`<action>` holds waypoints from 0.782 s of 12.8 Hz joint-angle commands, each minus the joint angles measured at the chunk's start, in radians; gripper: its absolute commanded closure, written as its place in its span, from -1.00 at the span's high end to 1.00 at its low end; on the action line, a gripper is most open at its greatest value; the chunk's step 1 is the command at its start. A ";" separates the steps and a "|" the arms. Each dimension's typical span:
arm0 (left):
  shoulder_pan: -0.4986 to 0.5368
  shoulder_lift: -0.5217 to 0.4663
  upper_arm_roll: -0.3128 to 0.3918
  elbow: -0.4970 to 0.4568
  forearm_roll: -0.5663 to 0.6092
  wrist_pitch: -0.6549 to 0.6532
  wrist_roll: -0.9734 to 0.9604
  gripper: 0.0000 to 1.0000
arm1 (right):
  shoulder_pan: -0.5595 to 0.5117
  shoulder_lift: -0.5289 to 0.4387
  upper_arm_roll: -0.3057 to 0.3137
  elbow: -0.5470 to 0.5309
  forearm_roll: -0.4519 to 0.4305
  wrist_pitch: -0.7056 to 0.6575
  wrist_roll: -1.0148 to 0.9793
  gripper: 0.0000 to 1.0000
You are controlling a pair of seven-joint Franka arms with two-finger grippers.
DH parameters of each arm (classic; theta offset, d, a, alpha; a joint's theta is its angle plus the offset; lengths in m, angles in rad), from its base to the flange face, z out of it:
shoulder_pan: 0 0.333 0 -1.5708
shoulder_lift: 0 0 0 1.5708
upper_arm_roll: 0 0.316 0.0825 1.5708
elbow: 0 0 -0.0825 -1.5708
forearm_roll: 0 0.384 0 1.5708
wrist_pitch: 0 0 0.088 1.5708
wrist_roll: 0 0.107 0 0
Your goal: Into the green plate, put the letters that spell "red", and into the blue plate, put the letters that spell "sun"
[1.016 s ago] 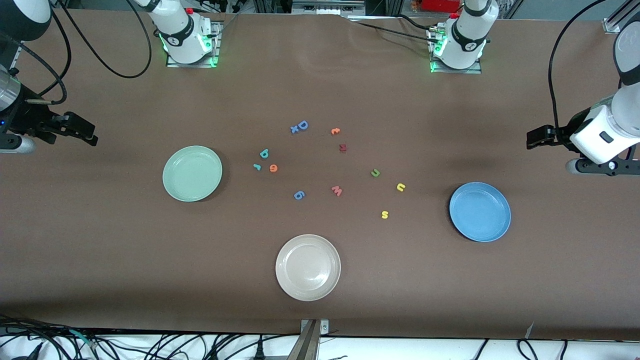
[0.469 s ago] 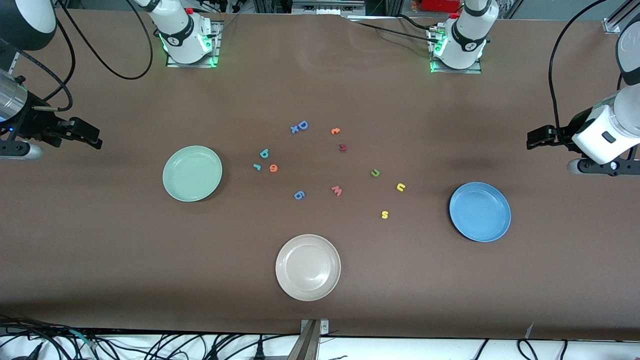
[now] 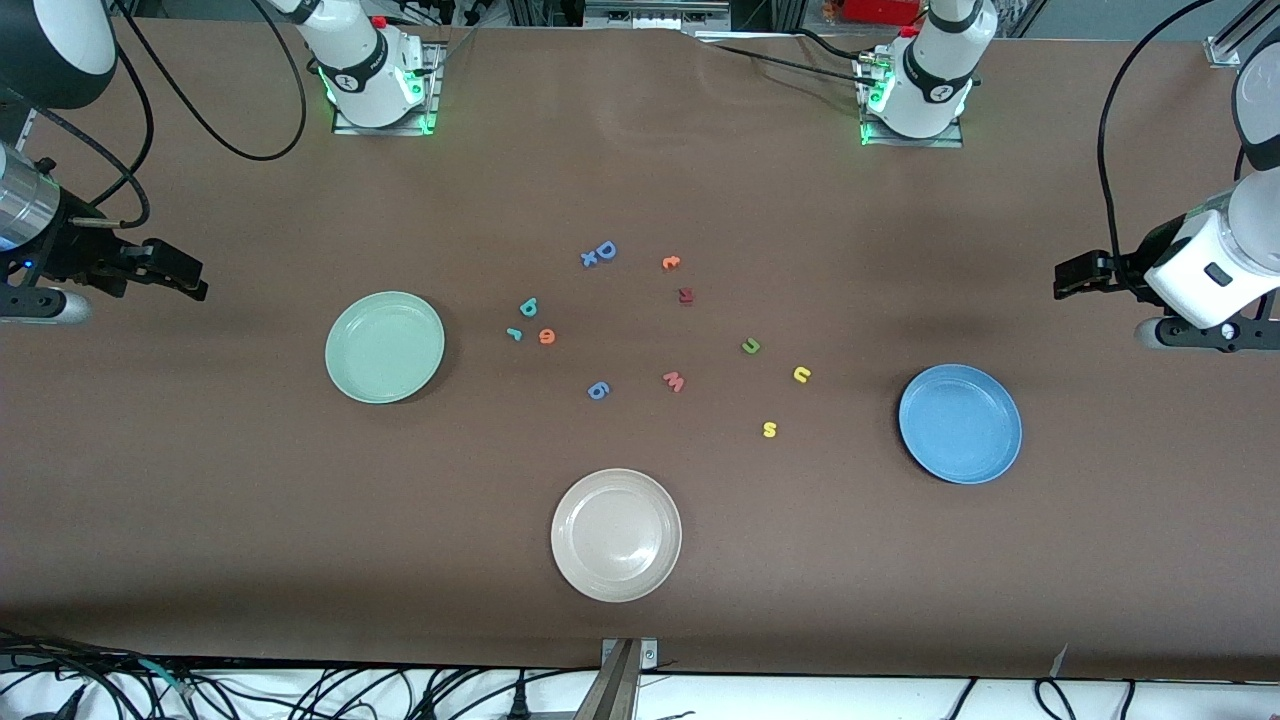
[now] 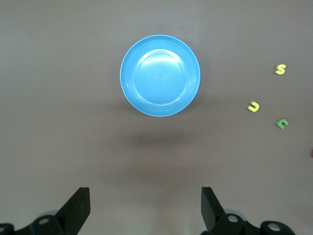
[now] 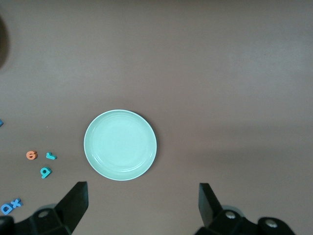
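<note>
Toward the right arm's end lies the green plate (image 3: 385, 347) (image 5: 120, 145), with the teal "d" (image 3: 528, 307), teal "r" (image 3: 514, 334) and orange "e" (image 3: 546, 336) beside it on the table. The blue plate (image 3: 960, 423) (image 4: 160, 75) lies toward the left arm's end, close to the dark green "n" (image 3: 751, 346), yellow "u" (image 3: 801, 374) and yellow "s" (image 3: 769, 429). My right gripper (image 3: 197, 280) (image 5: 143, 203) hangs open above bare table beside the green plate. My left gripper (image 3: 1062, 278) (image 4: 145, 205) waits open above bare table beside the blue plate. Both plates are empty.
A cream-white plate (image 3: 616, 535) sits nearest the front camera. Other letters lie mid-table: a blue "D" (image 3: 604, 251), a small orange letter (image 3: 671, 262), a dark red one (image 3: 685, 295), a pink "w" (image 3: 674, 381) and a blue one (image 3: 598, 390).
My right gripper has edged a little toward the green plate. The left arm has barely shifted. No letter or plate has moved.
</note>
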 commanded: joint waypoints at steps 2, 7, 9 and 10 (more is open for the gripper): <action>0.006 0.015 0.003 0.028 -0.027 -0.004 0.030 1.00 | -0.007 0.010 0.004 0.025 0.006 -0.013 0.001 1.00; 0.008 0.015 0.003 0.029 -0.027 -0.005 0.031 1.00 | -0.010 0.010 0.004 0.024 0.006 -0.015 -0.010 1.00; 0.008 0.015 0.003 0.030 -0.027 -0.006 0.031 1.00 | -0.010 0.010 0.004 0.025 0.006 -0.015 -0.009 1.00; 0.008 0.015 0.003 0.030 -0.027 -0.005 0.031 1.00 | -0.010 0.016 0.004 0.025 0.005 -0.015 -0.007 1.00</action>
